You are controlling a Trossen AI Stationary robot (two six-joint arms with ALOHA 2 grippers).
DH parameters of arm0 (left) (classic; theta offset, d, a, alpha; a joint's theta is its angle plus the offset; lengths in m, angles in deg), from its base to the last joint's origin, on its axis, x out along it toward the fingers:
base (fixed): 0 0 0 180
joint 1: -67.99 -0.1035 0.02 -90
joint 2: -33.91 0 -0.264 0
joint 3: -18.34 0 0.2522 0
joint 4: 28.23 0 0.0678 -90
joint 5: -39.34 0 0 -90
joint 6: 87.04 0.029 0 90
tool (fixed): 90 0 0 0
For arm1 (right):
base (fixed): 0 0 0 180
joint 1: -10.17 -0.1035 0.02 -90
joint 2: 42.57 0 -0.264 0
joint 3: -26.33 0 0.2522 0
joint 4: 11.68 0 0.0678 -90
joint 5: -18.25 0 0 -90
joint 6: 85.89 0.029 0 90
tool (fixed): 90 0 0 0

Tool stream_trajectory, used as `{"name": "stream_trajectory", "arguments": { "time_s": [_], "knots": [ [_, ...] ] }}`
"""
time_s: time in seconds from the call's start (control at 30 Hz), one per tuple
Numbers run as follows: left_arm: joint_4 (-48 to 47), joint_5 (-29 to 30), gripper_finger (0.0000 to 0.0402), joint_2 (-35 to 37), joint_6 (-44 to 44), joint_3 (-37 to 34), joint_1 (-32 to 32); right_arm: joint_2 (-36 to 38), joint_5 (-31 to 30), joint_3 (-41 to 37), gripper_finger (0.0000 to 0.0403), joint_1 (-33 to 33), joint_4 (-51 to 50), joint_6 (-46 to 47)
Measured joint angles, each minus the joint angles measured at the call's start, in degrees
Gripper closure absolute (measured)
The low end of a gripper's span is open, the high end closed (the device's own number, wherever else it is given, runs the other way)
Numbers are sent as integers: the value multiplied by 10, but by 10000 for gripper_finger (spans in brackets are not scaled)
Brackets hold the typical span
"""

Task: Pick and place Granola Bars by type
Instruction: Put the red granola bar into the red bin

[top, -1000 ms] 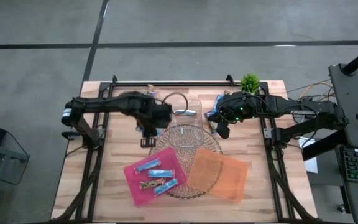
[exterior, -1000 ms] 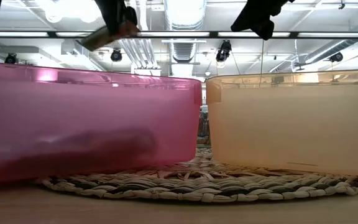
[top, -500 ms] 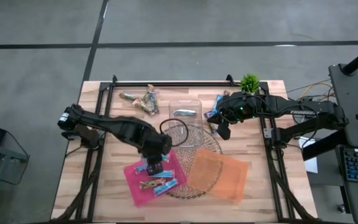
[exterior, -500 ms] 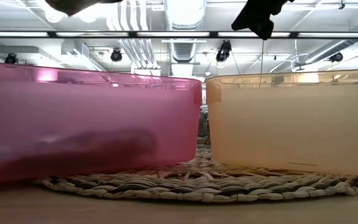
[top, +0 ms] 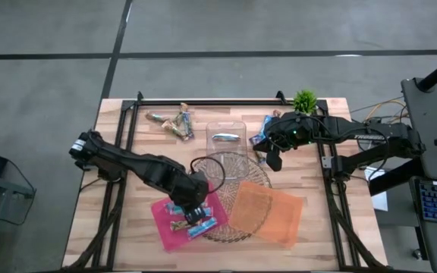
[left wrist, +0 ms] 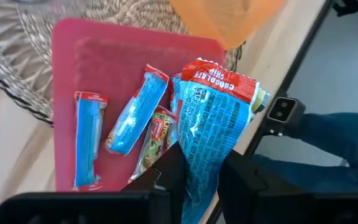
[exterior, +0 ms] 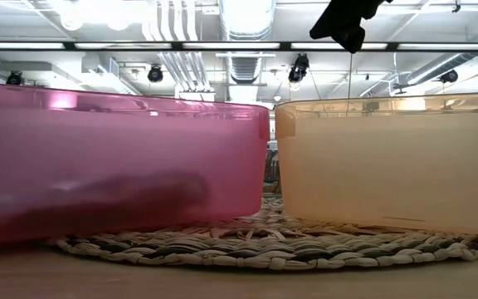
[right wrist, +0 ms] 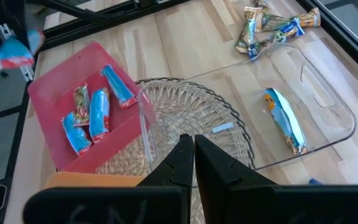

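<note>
My left gripper hovers over the pink tray, shut on a light blue granola bar with a red sealed end. In the high view this gripper is above the pink tray. Several bars lie flat in the tray: light blue ones and a tan one. More bars lie in a pile near the table's far edge. One silvery-blue bar lies in the clear box. My right gripper is shut and hangs beside the box's right side. My left gripper pinches the light blue bar between its two fingers, near the end opposite the red seal. The fingers point down from above and the bar runs along them, its red end sticking out past the tips. The bar is lifted clear above the pink tray.
An orange tray sits right of the pink one; both overlap a round woven mat. A few blue bars lie by the right arm. A small green plant stands at the far right. Metal frame rails run along the table's sides.
My left gripper has carried the light blue bar from beside the clear box toward the table's near edge, ending over the pink tray. It stayed shut on the bar throughout.
</note>
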Motion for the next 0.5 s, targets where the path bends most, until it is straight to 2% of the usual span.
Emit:
{"name": "stream_trajectory", "arguments": {
  "time_s": [0.37, 0.5],
  "knots": [
    [125, -7, 342, 0, -30, -139, 0, 0, 0, 0, 394, 0, 0, 0],
    [176, -43, 342, 0, -50, -194, 0, 0, 0, 0, 394, 0, 0, 0]
  ]
}}
